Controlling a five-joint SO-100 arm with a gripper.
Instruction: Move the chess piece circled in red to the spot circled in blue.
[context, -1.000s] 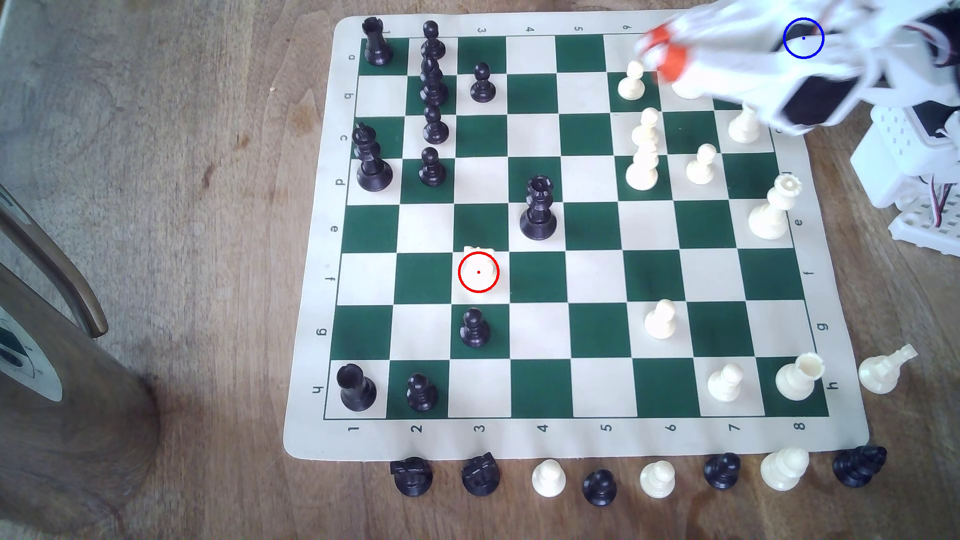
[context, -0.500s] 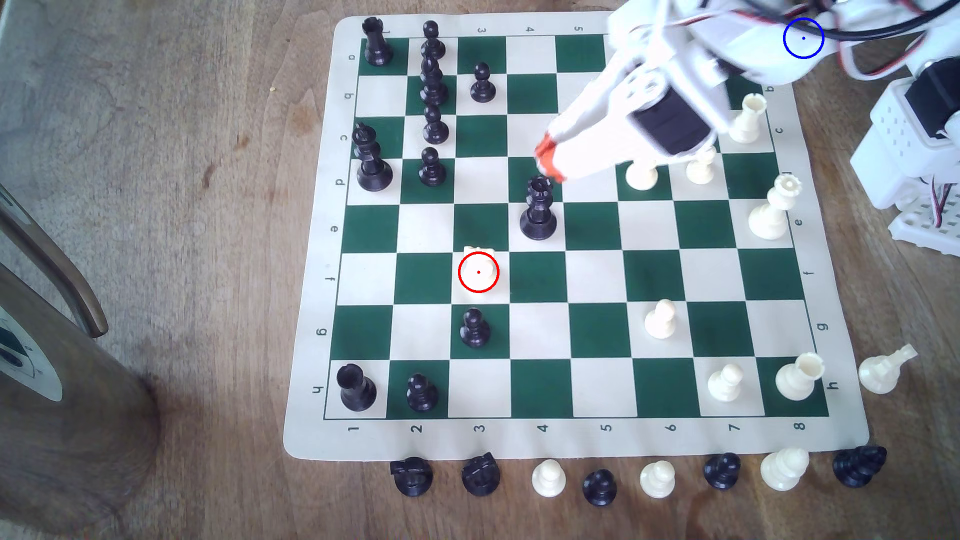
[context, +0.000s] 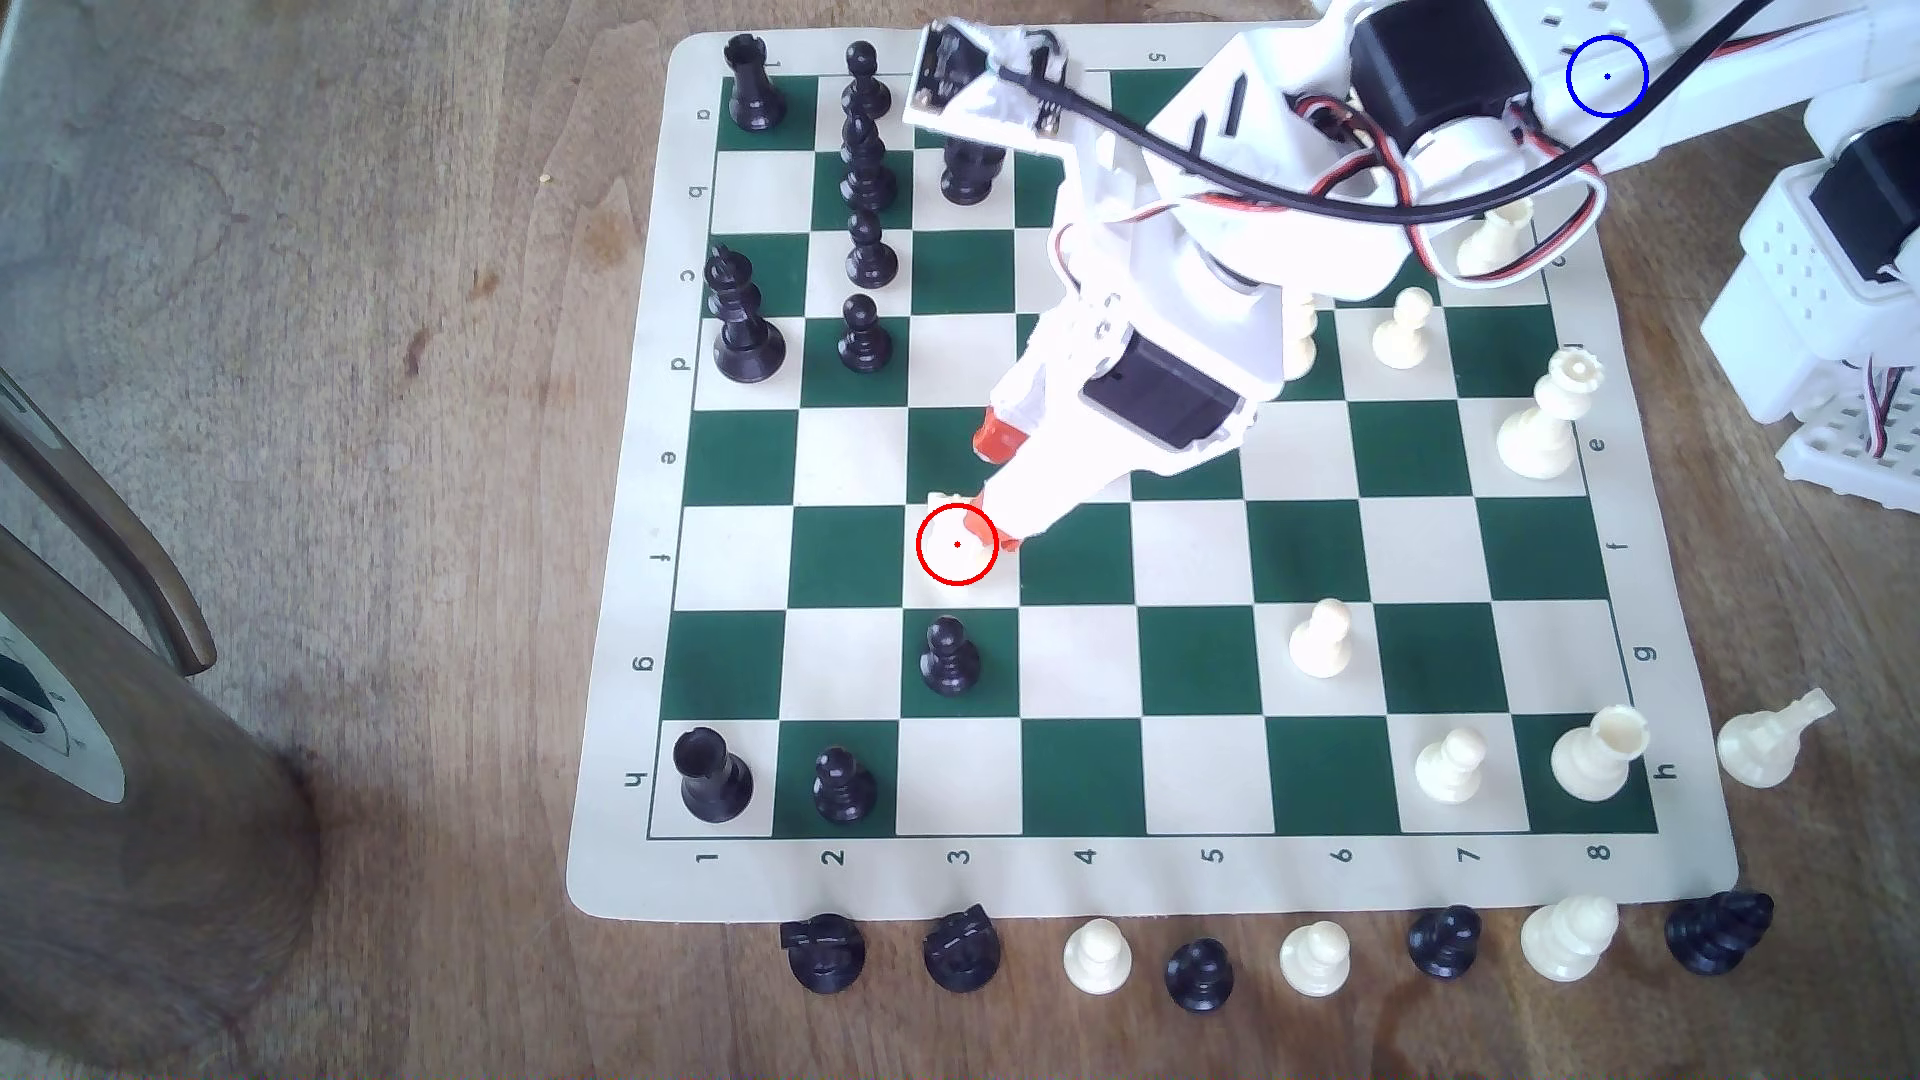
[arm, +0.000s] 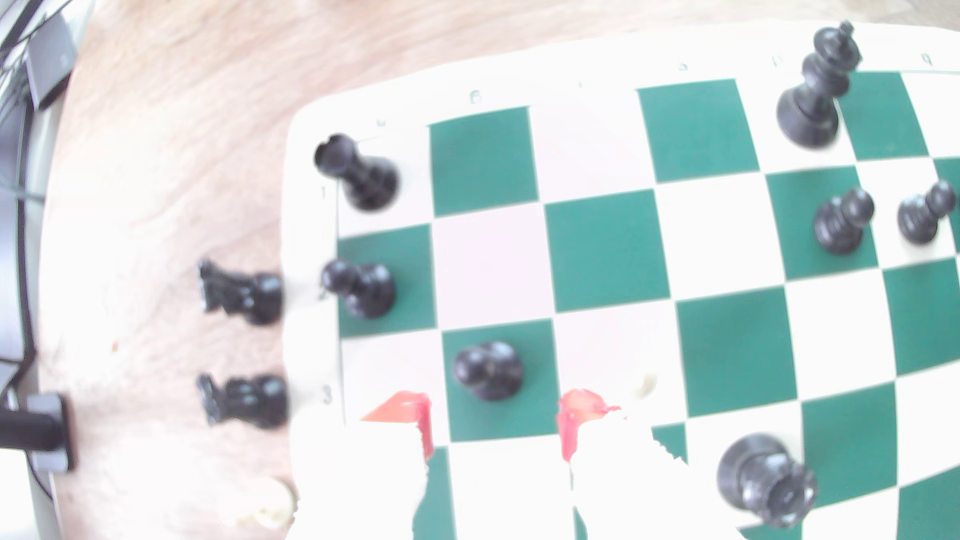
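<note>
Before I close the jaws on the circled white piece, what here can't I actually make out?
- White piece, exterior view: mostly lost behind the red ring and the gripper; washed out against its pale square.
- Jaw contact: not settled in either view; the wrist view shows the jaws apart, the piece a pale blur.
- Blue-circled spot, exterior view: covered by the arm.
- Black queen: hidden under the arm in the exterior view.

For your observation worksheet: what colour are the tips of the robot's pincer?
Orange-red, on the white pincer; clearest in the wrist view.
</note>
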